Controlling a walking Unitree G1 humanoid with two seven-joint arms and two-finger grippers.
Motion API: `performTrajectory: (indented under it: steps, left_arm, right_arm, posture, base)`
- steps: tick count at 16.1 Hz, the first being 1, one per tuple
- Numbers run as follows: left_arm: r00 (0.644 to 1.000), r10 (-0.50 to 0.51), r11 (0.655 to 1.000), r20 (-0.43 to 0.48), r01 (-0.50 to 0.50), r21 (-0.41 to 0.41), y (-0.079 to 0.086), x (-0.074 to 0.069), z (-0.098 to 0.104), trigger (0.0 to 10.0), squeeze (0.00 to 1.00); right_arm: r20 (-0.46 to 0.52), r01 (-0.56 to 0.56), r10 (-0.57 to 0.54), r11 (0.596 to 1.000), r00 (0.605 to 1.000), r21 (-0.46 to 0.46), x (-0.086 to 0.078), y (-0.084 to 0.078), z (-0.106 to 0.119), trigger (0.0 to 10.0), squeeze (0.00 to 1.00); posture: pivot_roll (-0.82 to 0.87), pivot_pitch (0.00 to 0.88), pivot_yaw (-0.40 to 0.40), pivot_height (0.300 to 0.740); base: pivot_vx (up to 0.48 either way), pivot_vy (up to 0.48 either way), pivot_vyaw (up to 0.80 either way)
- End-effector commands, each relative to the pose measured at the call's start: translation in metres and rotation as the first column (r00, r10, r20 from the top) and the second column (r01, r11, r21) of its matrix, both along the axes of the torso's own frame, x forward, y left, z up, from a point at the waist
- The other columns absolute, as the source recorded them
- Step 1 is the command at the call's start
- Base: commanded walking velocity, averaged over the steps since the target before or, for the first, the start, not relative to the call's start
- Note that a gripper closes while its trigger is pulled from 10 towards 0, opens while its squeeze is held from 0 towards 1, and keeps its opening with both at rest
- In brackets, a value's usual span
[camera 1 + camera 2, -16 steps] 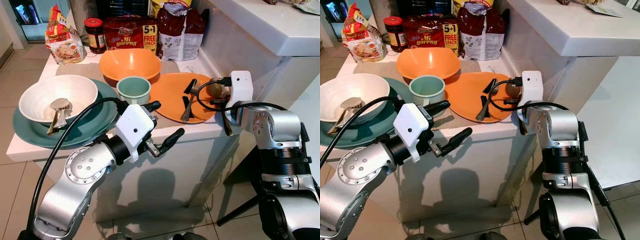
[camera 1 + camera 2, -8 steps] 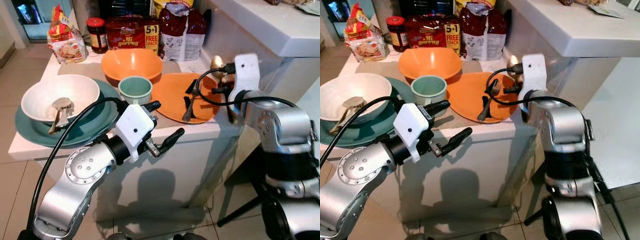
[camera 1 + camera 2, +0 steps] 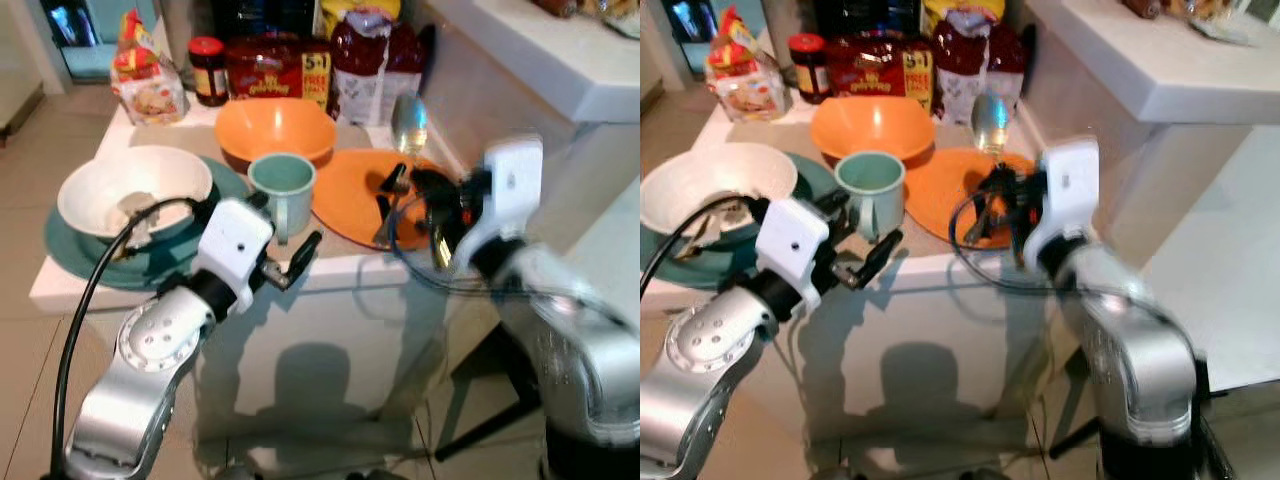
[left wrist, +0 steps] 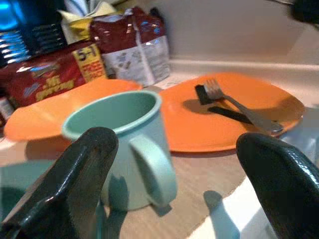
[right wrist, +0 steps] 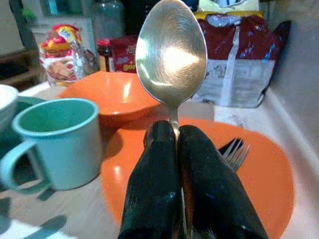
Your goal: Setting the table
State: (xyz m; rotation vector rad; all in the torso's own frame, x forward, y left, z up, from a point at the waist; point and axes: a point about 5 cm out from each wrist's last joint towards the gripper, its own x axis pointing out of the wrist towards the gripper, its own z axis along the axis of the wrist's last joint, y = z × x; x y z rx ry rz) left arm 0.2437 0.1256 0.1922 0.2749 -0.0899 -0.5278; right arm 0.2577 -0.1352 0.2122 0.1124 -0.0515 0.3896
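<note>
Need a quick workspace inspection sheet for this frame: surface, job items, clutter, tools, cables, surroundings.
Surface: white counter, crowded.
Job's things: spoon held bowl-up; orange plate carrying a fork; green mug beside it; orange bowl behind; white bowl on a teal plate.
Clutter: noodle pack, red bag, jar and snack bag along the back.
Tools: right tool shut on the spoon's handle above the orange plate; left tool open, facing the mug.
Cables: black cable on the left arm; another looped at the right wrist.
Surroundings: tiled floor, raised white ledge.
</note>
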Motion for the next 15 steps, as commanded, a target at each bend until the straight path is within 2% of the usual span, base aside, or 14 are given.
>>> performTrajectory:
  steps: [1,3,5,6,8,11,15]
  left_arm:
    - [1.0,0.0,1.0,0.003,0.0,-0.011,-0.004,0.0,-0.001,10.0,0.0]
    - [1.0,0.006,0.999,0.011,-0.005,-0.041,-0.008,0.002,-0.002,10.0,0.0]
    - [0.999,0.041,0.997,0.013,-0.04,-0.069,-0.008,0.006,-0.005,10.0,0.0]
    - [0.998,0.069,0.997,0.01,-0.069,-0.044,-0.006,0.009,-0.011,10.0,0.0]
    - [0.995,0.098,0.994,0.021,-0.097,-0.045,-0.003,0.011,-0.012,10.0,0.0]
    - [0.992,0.119,0.992,0.035,-0.117,-0.053,-0.001,0.012,-0.012,10.0,0.0]
    - [0.992,0.123,0.991,0.037,-0.121,-0.049,-0.004,0.01,-0.019,10.0,0.0]
  right_arm:
    - [0.021,0.009,-0.011,0.998,1.0,0.058,-0.009,-0.004,0.0,10.0,0.0]
    - [0.012,0.012,-0.014,0.994,1.0,0.113,-0.018,-0.005,-0.01,10.0,0.0]
    - [0.024,0.051,-0.055,0.989,0.998,0.136,-0.021,-0.007,-0.015,10.0,0.0]
    - [0.025,0.08,-0.084,0.987,0.996,0.139,-0.022,-0.011,-0.019,10.0,0.0]
    - [0.031,0.103,-0.108,0.987,0.994,0.12,-0.025,-0.014,-0.022,10.0,0.0]
    - [0.049,0.104,-0.109,0.991,0.993,0.088,-0.027,-0.015,-0.026,10.0,0.0]
    - [-0.003,0.135,-0.135,0.983,0.991,0.121,-0.027,-0.021,-0.042,10.0,0.0]
  posture:
    - [0.08,0.0,-0.071,0.74]
    - [0.08,0.0,-0.07,0.74]
    - [0.07,0.0,-0.064,0.74]
    - [0.07,0.0,-0.061,0.74]
    - [0.07,0.0,-0.067,0.74]
    - [0.06,0.0,-0.075,0.74]
    - [0.06,0.0,-0.085,0.74]
  base:
    - [-0.416,0.0,0.0]
    - [-0.358,0.0,0.0]
    - [0.0,0.0,0.0]
    - [0.0,0.0,0.0]
    - [0.0,0.0,0.0]
    - [0.0,-0.425,0.0]
    - [0.0,-0.467,0.0]
